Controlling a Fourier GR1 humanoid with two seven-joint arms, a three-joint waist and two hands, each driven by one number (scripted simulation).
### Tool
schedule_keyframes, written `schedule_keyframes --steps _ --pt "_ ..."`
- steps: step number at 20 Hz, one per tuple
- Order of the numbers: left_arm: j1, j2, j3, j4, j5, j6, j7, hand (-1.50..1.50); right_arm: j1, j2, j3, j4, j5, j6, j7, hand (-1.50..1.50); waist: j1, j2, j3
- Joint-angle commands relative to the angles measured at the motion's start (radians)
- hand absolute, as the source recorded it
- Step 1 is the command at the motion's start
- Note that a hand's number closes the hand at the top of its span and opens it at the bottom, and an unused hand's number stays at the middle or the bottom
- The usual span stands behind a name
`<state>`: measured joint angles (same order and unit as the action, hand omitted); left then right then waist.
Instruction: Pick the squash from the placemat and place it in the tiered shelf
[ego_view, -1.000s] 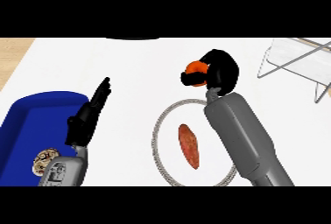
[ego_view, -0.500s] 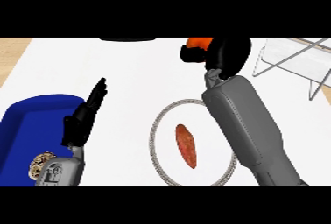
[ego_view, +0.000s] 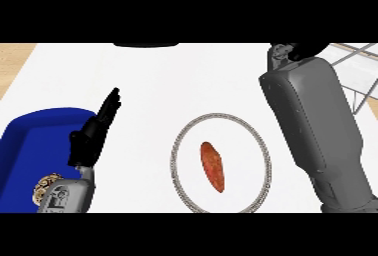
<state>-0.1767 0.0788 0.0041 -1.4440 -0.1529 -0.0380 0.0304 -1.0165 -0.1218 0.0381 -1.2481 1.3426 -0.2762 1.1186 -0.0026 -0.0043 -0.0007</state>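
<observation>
The squash does not show in the head view at this moment. My right forearm reaches far up the right side, and only the base of my right hand shows at the picture's top edge, close to the wire tiered shelf at the top right. A blue tray lies at the left. My left hand stays open and still above the tray's right rim, fingers pointing up.
A round plate in the middle holds a long reddish-orange vegetable. A small round brownish item lies in the blue tray beside my left forearm. A dark object sits at the counter's far edge.
My right hand, shut on the orange squash a second ago, has moved up and right toward the shelf; hand and squash have passed mostly beyond the top edge. The left hand has not moved.
</observation>
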Motion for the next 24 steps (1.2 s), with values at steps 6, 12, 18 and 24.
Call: schedule_keyframes --steps 6,12,18,24 --pt "-0.001 -0.020 -0.022 -0.002 -0.019 0.014 -0.013 0.00 -0.051 -0.111 -0.143 0.034 0.030 0.037 0.001 1.50 0.006 0.005 0.000" --pt "-0.014 -0.054 -0.051 -0.053 -0.035 0.038 0.064 0.00 -0.114 -0.171 -0.197 0.079 0.060 0.067 -0.028 1.50 0.011 0.005 0.001" --pt "0.013 0.009 0.015 0.034 0.015 -0.024 -0.056 0.00 -0.144 -0.240 -0.229 0.171 0.066 0.037 -0.112 1.50 0.013 0.008 0.000" --pt "-0.028 -0.019 -0.010 0.003 -0.017 0.015 0.008 0.00 -0.152 -0.281 -0.220 0.291 0.113 -0.014 -0.157 1.50 0.016 0.008 0.000"
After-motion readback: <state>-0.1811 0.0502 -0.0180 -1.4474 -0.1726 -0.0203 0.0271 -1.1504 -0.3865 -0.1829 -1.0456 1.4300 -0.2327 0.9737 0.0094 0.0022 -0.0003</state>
